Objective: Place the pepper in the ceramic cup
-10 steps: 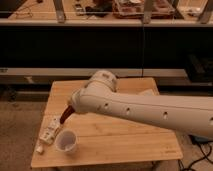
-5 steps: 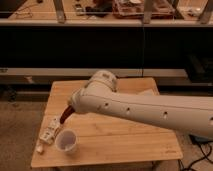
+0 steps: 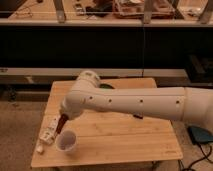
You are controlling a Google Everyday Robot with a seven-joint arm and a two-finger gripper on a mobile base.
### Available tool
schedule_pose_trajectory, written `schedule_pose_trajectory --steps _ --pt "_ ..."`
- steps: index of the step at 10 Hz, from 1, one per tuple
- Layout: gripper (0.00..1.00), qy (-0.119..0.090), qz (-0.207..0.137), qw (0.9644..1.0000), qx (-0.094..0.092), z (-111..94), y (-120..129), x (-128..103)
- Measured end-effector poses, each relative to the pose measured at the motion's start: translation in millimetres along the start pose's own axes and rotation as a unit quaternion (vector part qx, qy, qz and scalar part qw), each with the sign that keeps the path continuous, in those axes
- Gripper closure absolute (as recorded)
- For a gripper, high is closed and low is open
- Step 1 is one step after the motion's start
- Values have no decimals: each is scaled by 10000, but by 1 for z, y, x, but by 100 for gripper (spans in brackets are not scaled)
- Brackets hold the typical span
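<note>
My arm reached across the wooden table toward its front-left corner. My gripper, under the wrist, was shut. The pepper hung point-down from the gripper end, just above and left of the ceramic cup, apart from its rim. A white packet lay just left of the cup. A green bowl showed behind my arm.
</note>
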Motion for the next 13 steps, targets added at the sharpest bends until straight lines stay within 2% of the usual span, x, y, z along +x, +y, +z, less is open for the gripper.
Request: schedule_pose_trajectory --steps 1,3,5,8,10,11,13 --pt "100 -148 -189 9995 -188 11 3 -3" --pt "100 -230 -330 9986 -351 19 5 0" --pt "100 -84 -495 9977 -448 22 5 8" --pt "100 206 -770 9958 -445 26 1 14" --pt "100 296 -969 9941 -388 28 -3 6" --pt "100 277 -1016 9938 -347 29 -4 1" --pt "100 67 -1073 9939 -234 31 -4 -15"
